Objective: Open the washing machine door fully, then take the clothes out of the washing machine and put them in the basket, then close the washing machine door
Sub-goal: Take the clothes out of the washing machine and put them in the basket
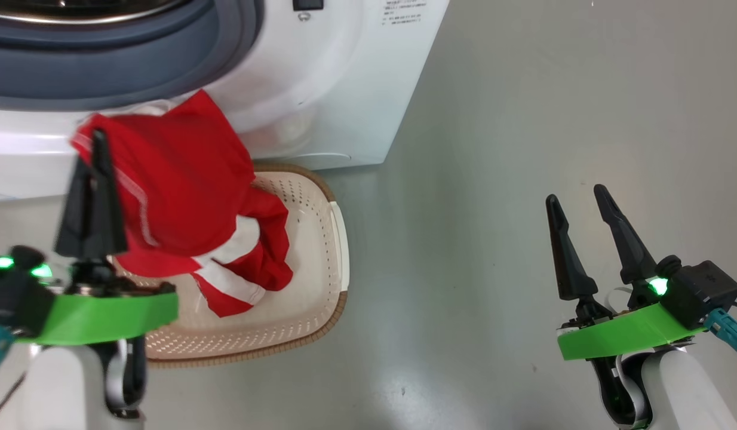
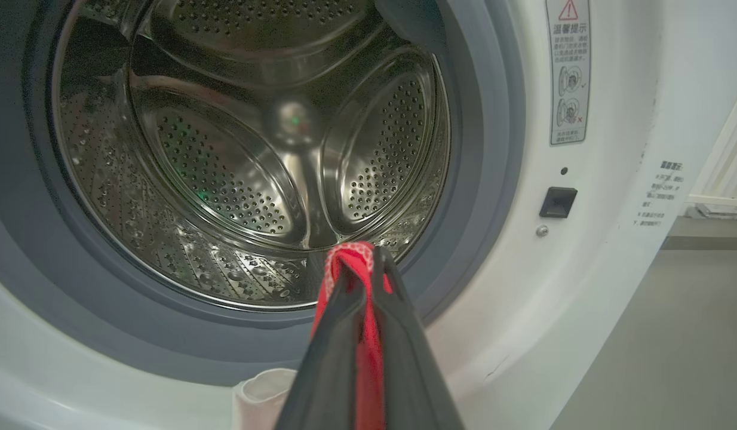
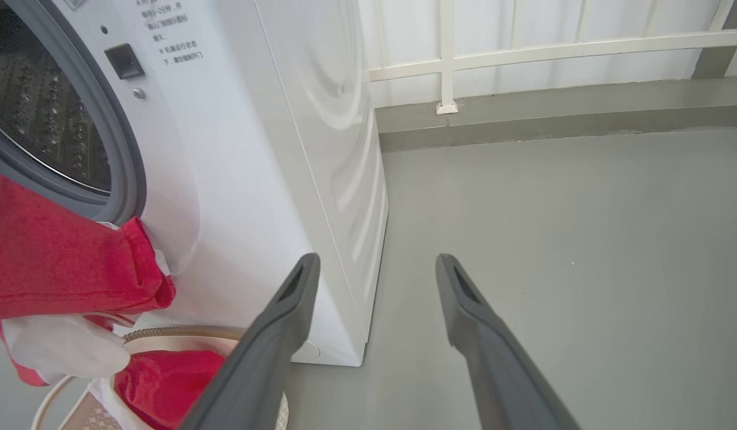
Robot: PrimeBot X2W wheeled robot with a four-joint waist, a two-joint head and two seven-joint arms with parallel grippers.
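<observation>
Slanting out to the right, pinched by the left gripper (image 1: 97,140), clothes (image 1: 177,179) trail into the basket (image 1: 313,239).

Grey floor (image 1: 524,119) – smooth, glossy, soft light patches, a few small dark specks. Two things stand directly on it. White washing machine (image 1: 344,89) sits at the upper left of the head view, its right front corner down on the floor. Cream perforated basket (image 1: 309,239) with a brown rim sits just in front of it – can't tell if they touch. In the right wrist view the floor runs back to a low grey kerb (image 3: 553,119) under white railing (image 3: 524,48).
</observation>
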